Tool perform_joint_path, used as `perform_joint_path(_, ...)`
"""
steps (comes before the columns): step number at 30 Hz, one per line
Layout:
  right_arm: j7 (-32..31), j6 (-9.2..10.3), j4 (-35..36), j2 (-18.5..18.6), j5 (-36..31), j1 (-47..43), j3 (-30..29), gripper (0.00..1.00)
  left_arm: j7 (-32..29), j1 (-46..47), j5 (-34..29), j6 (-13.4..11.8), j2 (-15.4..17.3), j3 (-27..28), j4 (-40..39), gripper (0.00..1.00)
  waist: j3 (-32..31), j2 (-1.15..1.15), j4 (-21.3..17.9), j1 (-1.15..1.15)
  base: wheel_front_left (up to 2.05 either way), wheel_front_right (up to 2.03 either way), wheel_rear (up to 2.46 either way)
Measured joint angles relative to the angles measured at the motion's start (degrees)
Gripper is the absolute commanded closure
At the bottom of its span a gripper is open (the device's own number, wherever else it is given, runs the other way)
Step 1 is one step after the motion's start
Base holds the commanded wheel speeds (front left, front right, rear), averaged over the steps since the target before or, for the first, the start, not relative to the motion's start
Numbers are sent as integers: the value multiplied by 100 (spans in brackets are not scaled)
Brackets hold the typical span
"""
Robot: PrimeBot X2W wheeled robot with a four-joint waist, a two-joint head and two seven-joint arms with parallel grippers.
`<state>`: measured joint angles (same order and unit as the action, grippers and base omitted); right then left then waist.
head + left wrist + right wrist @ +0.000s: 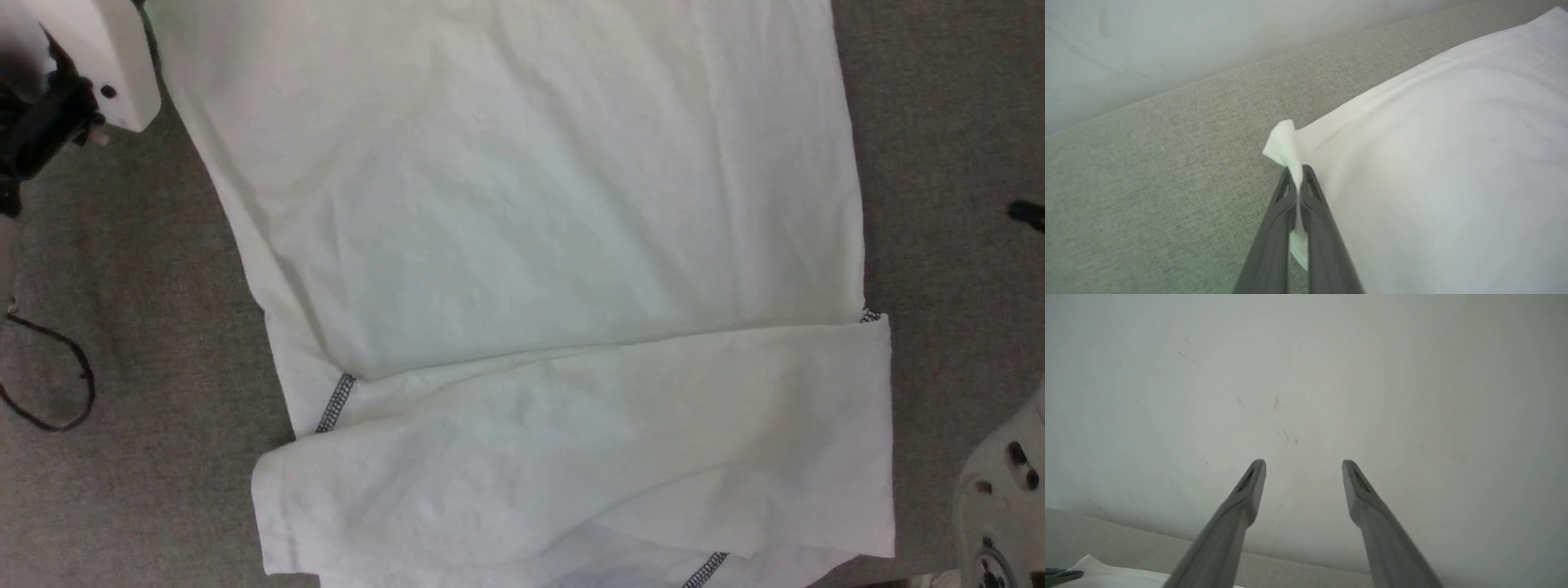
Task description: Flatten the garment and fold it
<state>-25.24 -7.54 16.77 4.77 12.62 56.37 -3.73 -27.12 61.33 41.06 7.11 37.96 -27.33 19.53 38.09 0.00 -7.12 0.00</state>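
The left pincer (1299,173) is pinching shut on a corner of the white garment (1433,163) — a tuft is poking past its tips. The right pincer (1303,467) is gaping wide, gripping nothing, facing a pale wall (1306,355). The garment is lying spread on the grey bench (122,506).

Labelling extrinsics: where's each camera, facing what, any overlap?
Head view: on the head, looking down at the garment on the grey surface; left arm's white housing upper left, pale right-arm part lower right.
Left wrist view: on that wrist, looking along the left gripper, shut on a garment corner.
Right wrist view: on that wrist, facing a pale wall; right gripper open, empty.
Shared: head and left wrist views both show garment and grey surface.
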Motion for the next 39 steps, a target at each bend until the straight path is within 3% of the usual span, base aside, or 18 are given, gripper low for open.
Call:
perform_joint_path(5,-698,-1,-1492,-163,-158,647,-322,0,153,126,33,0,-181,-141,49,100,77,0,214,0,0,0,0)
perform_joint_path(11,-1479,1,-2833,-168,-931,922,-772,0,244,285,51,0,-363,-305,110,100,176,0,468,0,0,0,0)
perform_joint_path(16,-1768,0,-3184,-183,-1385,928,-944,0,301,421,80,0,-445,-425,129,100,305,0,646,0,0,0,0)
perform_joint_path(31,-1752,0,-3600,-179,-1404,916,-1085,0,505,742,185,0,-592,-624,147,100,599,0,959,-1,0,0,0)
perform_joint_path(34,-1695,0,-3611,-176,-1404,922,-1076,92,554,778,216,0,-594,-673,174,100,606,0,974,-1,0,0,0)
perform_joint_path(35,-1680,0,-3612,-180,-1405,922,-1071,100,560,793,233,0,-592,-687,185,100,605,0,974,-1,0,0,0)
perform_joint_path(39,-1458,0,-3606,-183,-1406,922,-1076,100,709,804,233,1,-593,-695,270,100,582,0,966,0,0,0,0)
